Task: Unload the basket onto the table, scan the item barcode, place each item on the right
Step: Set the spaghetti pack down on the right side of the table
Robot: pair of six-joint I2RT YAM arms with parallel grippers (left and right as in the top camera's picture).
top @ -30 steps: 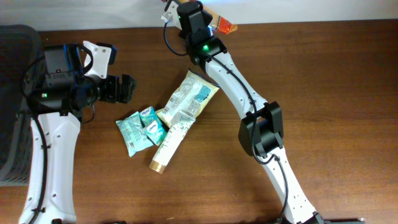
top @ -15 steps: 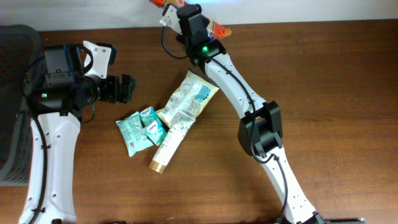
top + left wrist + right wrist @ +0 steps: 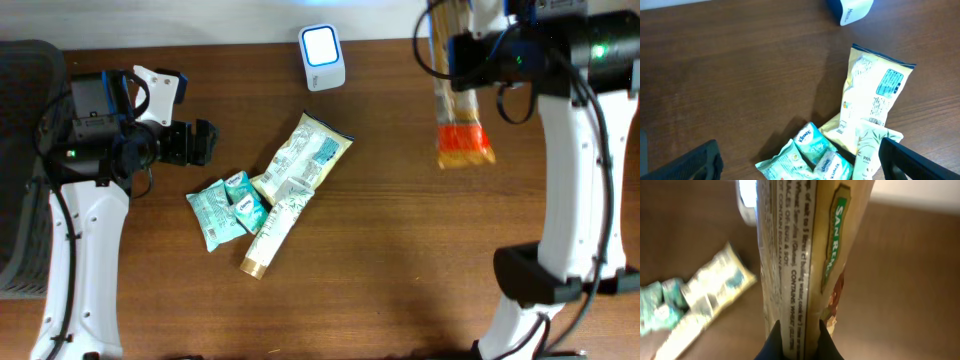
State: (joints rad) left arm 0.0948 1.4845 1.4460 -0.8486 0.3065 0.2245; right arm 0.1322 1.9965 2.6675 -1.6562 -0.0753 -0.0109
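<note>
You see the pasta packet [image 3: 452,100] only in part. In the overhead view its upper end runs out of the top of the frame by the right arm, and its orange lower end is smeared with blur. In the right wrist view both ends are cut off, and only a seam of small print and a green San Remo label read clearly. Your right gripper [image 3: 799,332] is clamped on that packet, its dark fingertips [image 3: 774,336] pressing the seam from either side. The packet is held over the right side of the table [image 3: 400,280], well apart from the white scanner [image 3: 322,57] to its left. Seen from overhead, its long axis runs from the far edge toward the near one, orange end nearer; in the wrist view it points straight away from the fingers. Your left gripper [image 3: 203,143] stands with its fingers wide apart, holding nothing, near the pile of cream pouch [image 3: 305,160], tube [image 3: 272,232] and tissue packs [image 3: 222,208]. In the left wrist view the scanner is cropped at the top edge.
</note>
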